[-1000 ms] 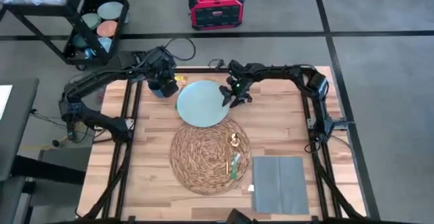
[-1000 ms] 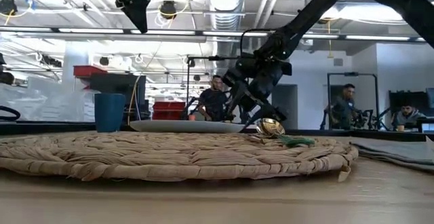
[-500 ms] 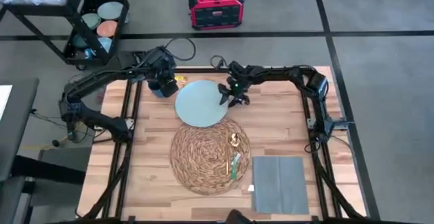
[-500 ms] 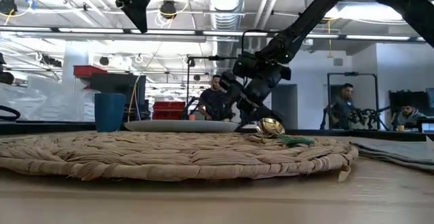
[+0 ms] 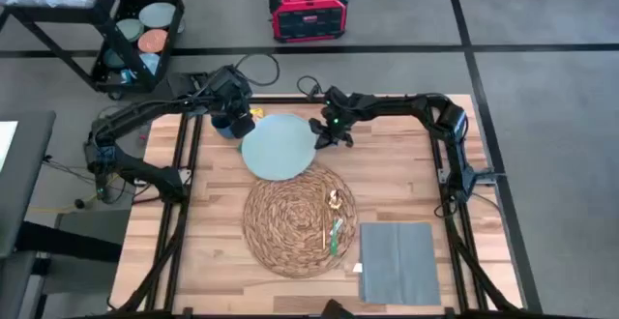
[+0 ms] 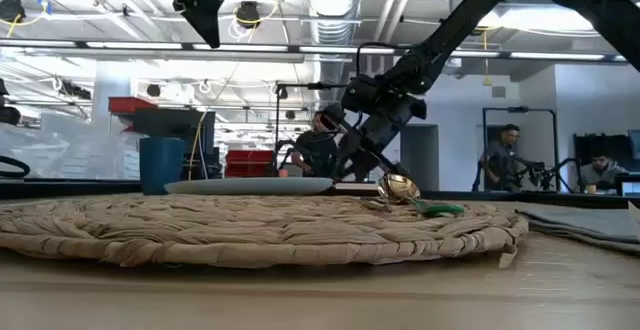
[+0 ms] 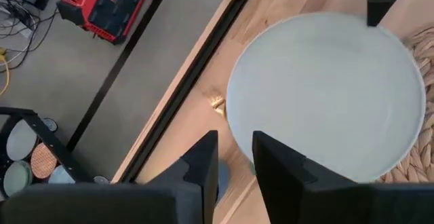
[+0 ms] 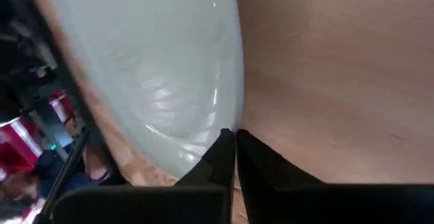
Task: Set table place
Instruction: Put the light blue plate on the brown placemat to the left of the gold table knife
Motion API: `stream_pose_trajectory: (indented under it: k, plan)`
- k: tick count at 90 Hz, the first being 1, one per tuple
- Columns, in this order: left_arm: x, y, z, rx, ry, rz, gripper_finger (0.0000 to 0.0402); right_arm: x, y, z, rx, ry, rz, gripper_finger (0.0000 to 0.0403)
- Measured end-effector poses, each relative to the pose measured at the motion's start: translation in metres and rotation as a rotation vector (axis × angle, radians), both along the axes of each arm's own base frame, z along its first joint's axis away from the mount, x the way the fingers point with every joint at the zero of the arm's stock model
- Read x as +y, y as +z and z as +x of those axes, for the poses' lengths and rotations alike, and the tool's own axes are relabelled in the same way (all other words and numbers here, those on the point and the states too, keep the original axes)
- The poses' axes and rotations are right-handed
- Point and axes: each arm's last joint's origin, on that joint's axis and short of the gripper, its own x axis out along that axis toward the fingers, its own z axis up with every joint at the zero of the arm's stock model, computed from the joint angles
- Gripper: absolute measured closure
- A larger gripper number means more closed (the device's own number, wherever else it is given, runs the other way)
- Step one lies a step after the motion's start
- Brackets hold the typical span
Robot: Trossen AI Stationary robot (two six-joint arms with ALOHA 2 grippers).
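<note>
Right tool point(image 5: 323, 136), fingers pressed together, touches the plate point(image 5: 278, 146) rim, seemingly to shove it; mat point(image 5: 298, 222) just beside it; left tool point(image 5: 232, 116) narrowly spread above the cup point(image 6: 161, 165), waiting.

Pale blue plate point(image 5: 276, 146) flat on table point(image 5: 406, 179), overlapping straw mat point(image 5: 290, 224) rim.

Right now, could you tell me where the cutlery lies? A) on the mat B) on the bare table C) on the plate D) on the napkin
A: the cutlery lies on the mat's right part, apart from plate and napkin.
</note>
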Motion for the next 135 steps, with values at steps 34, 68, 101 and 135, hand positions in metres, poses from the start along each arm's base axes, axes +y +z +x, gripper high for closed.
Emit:
stream_pose_trajectory:
  k: [34, 68, 101, 135]
  plan:
    - [0.003, -0.009, 0.008, -0.071, 0.046, -0.009, 0.0325, 0.057, 0.037, 0.009, -0.088, 0.271, 0.019, 0.0403]
    - [0.005, -0.101, 0.02, -0.043, 0.112, -0.138, 0.0325, 0.073, 0.047, -0.007, -0.057, 0.451, -0.097, 0.0403]
    - [-0.024, -0.139, 0.024, -0.42, 0.698, -0.521, 0.0325, -0.012, 0.128, -0.105, -0.153, 0.256, -0.418, 0.0403]
    - [-0.099, -0.177, -0.042, -0.765, 1.203, -0.696, 0.0325, -0.024, 0.194, -0.183, -0.256, 0.184, -0.777, 0.0403]
